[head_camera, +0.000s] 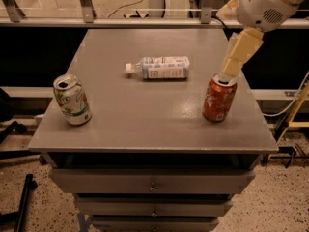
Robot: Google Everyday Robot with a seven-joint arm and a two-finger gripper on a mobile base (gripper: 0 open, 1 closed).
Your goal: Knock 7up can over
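Note:
The 7up can [72, 100], white and green with a silver top, stands upright near the front left corner of the grey table [145, 124]. My gripper [232, 62] hangs from the white arm at the upper right, over the right side of the table. Its tip sits just above and behind the top of the red-orange cola can [219, 98]. The gripper is far to the right of the 7up can, with most of the table's width between them.
A clear plastic bottle [158, 67] with a pale label lies on its side at the table's middle, toward the back. The table has drawers [152, 182] below its front edge. A railing runs behind it. Cables lie at the right.

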